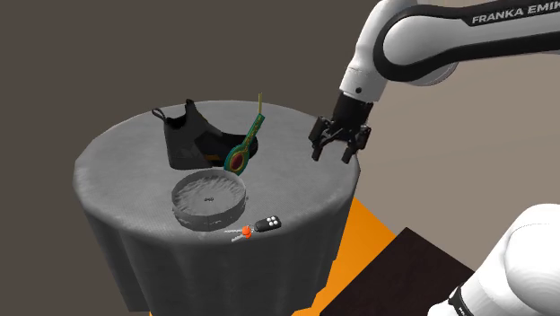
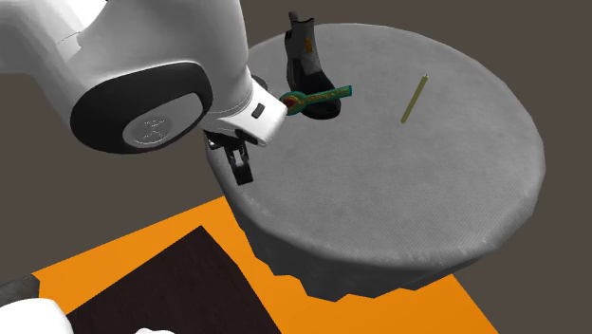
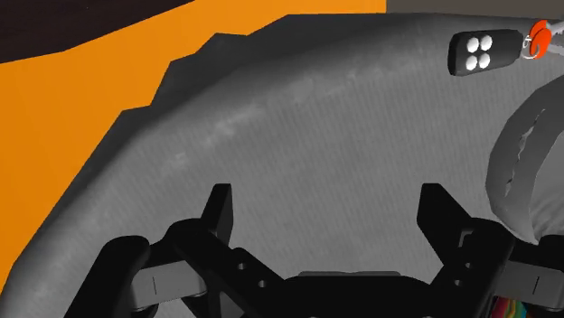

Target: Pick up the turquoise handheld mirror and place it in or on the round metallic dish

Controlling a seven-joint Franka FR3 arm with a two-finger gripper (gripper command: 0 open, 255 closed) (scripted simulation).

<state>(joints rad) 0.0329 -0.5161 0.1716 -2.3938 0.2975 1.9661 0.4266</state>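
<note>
Altogether one mirror (image 1: 239,158), one dish (image 1: 180,203), one boot (image 1: 185,144), one fob (image 1: 267,223), one thin yellowish stick.

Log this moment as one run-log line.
gripper: fingers open, holding nothing, above grey draped round table edge | turquoise handheld mirror: leaning on black boot, untouched | round grey metallic dish: mirror not yet in it

We've got the end effector (image 1: 332,156) spread wide at the worktop (image 1: 296,175) rim, with bare cloth under it. Toward the shoulder view's left, 2 obstacles crowd the middle: the black boot (image 1: 187,139) and the mirror (image 1: 242,151) against it. The dish (image 1: 190,215) and key fob (image 1: 266,223) sit nearer the front edge.
</note>
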